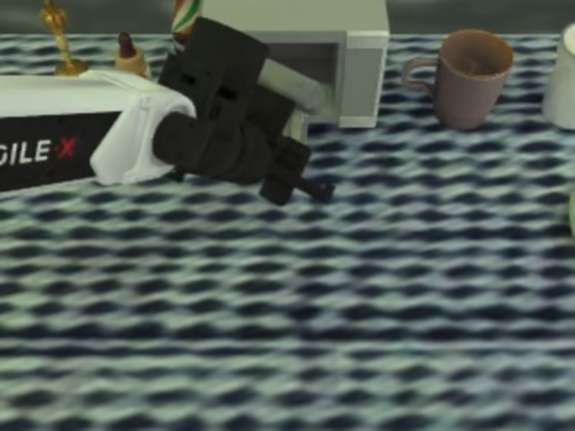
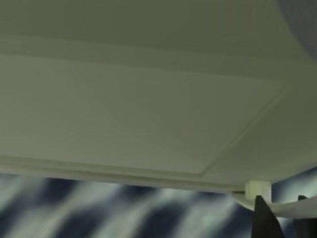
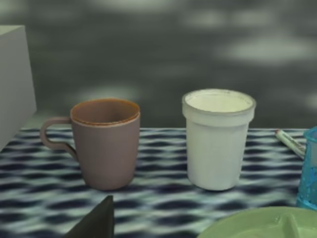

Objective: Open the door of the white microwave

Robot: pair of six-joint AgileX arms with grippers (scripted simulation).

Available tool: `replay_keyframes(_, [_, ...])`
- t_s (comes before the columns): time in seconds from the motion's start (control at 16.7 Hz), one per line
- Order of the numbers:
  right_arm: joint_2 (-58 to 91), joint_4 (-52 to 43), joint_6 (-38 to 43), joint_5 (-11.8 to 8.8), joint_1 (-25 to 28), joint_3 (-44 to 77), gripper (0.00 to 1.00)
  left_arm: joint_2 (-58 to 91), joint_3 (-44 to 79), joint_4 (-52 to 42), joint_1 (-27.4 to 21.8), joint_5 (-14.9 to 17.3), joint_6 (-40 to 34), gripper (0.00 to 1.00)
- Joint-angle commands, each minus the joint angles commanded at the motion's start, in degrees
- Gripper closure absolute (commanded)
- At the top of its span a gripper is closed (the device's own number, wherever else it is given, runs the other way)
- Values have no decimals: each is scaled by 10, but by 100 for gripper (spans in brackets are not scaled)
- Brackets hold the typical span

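While the left gripper [image 1: 305, 184] is reaching in at the front of the white microwave [image 1: 359, 63] at the tabletop's [image 1: 359, 314] far edge, the door [image 2: 148, 124] is filling the left wrist view at a slant, apparently swung partly out; I cannot tell whether the jaws are spread or pinching. If they are slipping off the handle, the door may be stalling half-open, or the arm may be shoving the oven toward the brown mug [image 1: 472, 76]. The right arm is sitting parked out of the top view.
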Motion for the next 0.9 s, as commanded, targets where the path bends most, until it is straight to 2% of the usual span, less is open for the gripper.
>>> replay_keyframes(0.54, [0, 0, 0, 0, 0, 0, 0, 0, 0, 0, 0, 0, 0, 100])
replay_keyframes(0.9, [0, 0, 0, 0, 0, 0, 0, -9, -9, 0, 7, 20, 21, 100])
